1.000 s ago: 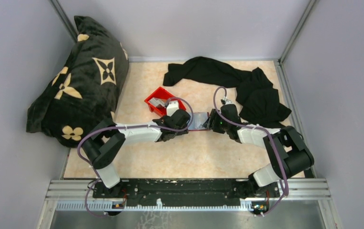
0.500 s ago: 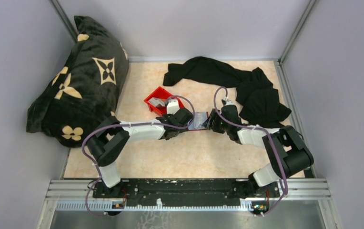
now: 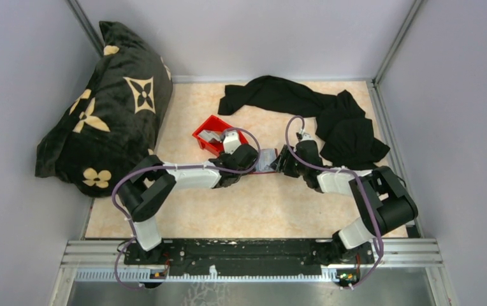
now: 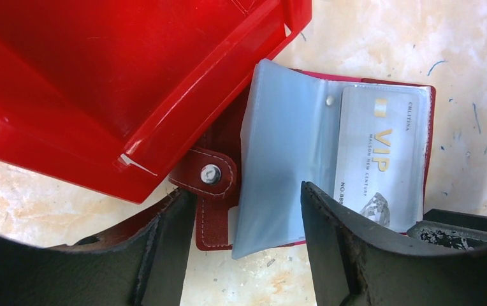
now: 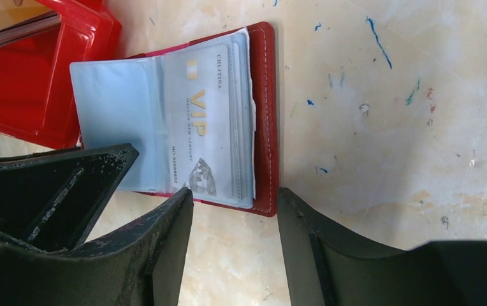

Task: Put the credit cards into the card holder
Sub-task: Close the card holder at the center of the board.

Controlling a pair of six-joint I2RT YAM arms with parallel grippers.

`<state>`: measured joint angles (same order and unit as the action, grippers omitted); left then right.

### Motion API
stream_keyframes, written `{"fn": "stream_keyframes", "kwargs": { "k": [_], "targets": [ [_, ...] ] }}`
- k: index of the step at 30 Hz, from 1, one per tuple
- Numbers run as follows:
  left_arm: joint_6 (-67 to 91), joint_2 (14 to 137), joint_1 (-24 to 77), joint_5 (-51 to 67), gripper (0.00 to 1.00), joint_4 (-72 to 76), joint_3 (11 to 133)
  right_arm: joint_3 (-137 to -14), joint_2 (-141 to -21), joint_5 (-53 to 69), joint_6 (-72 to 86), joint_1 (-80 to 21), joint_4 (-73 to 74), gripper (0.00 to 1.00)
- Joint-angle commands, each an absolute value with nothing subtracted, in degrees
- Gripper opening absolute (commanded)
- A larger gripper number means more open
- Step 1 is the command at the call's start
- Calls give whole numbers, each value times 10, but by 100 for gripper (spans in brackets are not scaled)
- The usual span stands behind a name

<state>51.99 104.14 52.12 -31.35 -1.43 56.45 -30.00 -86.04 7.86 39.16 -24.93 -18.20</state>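
Lying open beside red bin [image 4: 101, 83]: card holder [image 4: 285, 140], one credit card [image 4: 381, 159] sleeved inside. Left gripper [image 4: 244, 210], right gripper [image 5: 234, 201]: jaws wide, straddling its edge.

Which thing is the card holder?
Look between the two arms' jaws, beside the bright red plastic bin. The card holder lies open there. Unlike the bin, it is flat, dark red, with pale pockets showing a VIP card.

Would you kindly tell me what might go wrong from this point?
The open left gripper straddles a loose pale plastic sleeve of the dark red leather card holder; closing could crumple it. The holder lies against the bright red plastic bin, which may block flattening it. The open right gripper sits close by; the grippers might collide.
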Motion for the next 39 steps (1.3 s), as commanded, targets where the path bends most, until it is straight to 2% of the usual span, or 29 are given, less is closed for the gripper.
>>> {"fn": "stream_keyframes", "kwargs": {
  "k": [1, 15, 39],
  "targets": [
    [546, 1078, 525, -226, 67, -17, 533, -275, -900, 82, 392, -247, -127, 52],
    [544, 1086, 530, -214, 62, -56, 535, -260, -904, 105, 400, -247, -166, 52],
    [532, 985, 558, -275, 58, -79, 566, -262, -918, 106, 393, -247, -168, 52]
  ]
}}
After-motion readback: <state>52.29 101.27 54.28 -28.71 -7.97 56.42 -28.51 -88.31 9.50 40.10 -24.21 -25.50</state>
